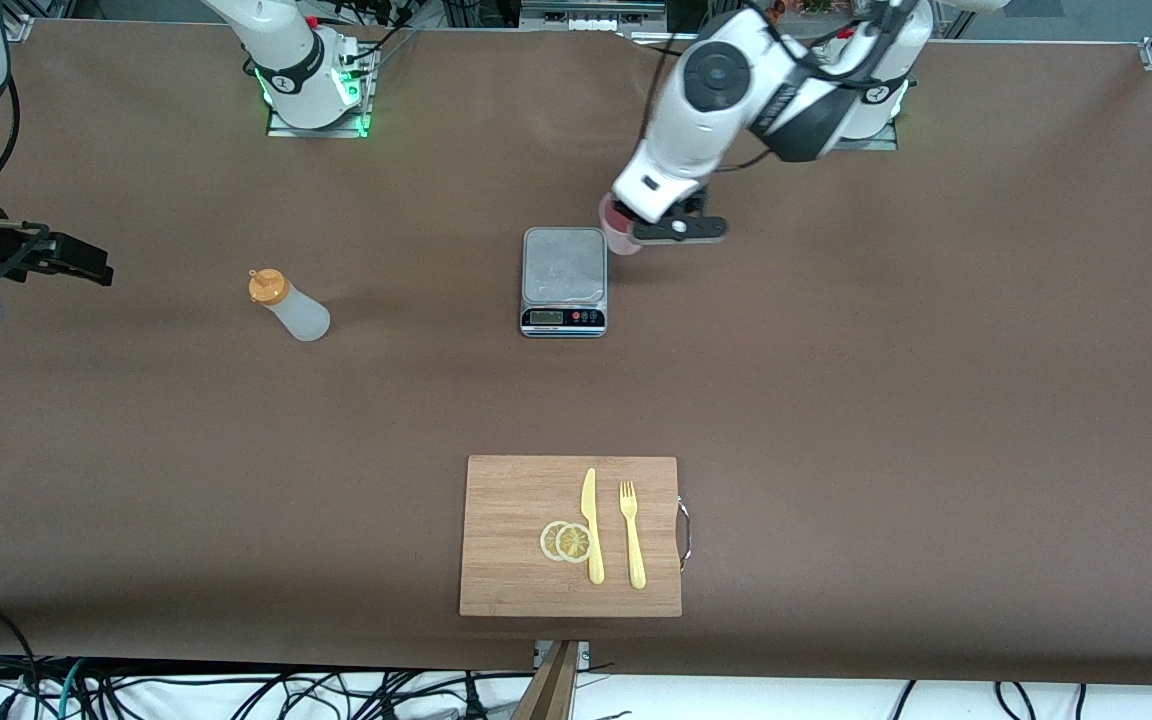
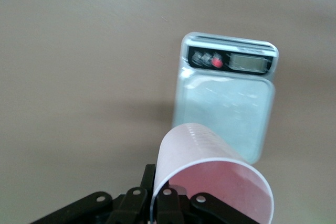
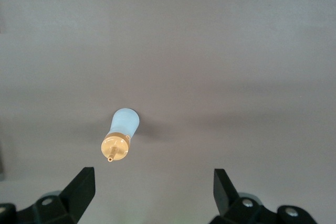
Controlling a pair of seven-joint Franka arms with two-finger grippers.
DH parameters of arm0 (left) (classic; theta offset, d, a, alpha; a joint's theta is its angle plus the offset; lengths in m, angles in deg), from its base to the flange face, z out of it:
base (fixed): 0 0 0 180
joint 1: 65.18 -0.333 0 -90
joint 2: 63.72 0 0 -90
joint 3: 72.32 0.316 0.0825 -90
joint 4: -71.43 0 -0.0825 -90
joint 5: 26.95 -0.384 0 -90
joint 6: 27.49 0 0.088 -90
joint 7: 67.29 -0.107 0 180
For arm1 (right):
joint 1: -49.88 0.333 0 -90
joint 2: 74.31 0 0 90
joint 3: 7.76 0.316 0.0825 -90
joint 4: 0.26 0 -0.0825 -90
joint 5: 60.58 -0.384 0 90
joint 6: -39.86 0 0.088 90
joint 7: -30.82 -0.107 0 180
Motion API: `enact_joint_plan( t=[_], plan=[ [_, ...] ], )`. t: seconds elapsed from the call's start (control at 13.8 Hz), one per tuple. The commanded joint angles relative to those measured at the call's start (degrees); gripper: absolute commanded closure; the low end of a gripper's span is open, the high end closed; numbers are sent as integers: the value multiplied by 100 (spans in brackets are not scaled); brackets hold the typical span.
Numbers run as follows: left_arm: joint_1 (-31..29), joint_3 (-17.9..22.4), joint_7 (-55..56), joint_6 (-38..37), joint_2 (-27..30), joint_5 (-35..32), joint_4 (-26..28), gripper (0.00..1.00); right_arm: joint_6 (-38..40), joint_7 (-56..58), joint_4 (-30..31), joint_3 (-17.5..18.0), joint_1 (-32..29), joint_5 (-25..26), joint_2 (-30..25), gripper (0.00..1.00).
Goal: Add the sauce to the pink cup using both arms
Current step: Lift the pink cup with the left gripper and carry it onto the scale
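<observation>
Front view: left gripper (image 1: 639, 232) is pinching cup (image 1: 618, 224) by one wall beside scale (image 1: 564, 281), so it's risking slipping. Right gripper (image 1: 86, 265) is waiting wide, bottle (image 1: 291, 305) well apart.

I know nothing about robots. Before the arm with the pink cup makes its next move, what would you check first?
1. Left end effector shut on the pink cup: ok.
2. Cup empty inside: ok, no sauce visible.
3. Cup on the scale: not ok, it is in the air beside the scale's plate.
4. Scale plate free for the cup: ok.
5. Sauce bottle upright, orange cap on: ok.
6. Right end effector open, away from the bottle: ok, not yet gripping.
</observation>
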Motion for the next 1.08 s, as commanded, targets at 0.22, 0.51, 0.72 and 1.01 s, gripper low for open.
enact_joint_plan(
  t=[0.22,0.51,0.72,1.01],
  plan=[
    [896,600,653,161,-1563,22,-1431,100,38,43,-117,-6,-30,-44,35,0],
    [896,670,608,364,-1739,22,-1431,100,20,-1,-108,2,-13,-79,43,0],
    [896,679,600,461,-1801,14,-1378,100,29,-1,-90,2,5,-44,140,0],
    [887,679,600,452,-1854,-56,-1238,64,99,-1,-99,-7,-39,-35,193,0]
  ],
)
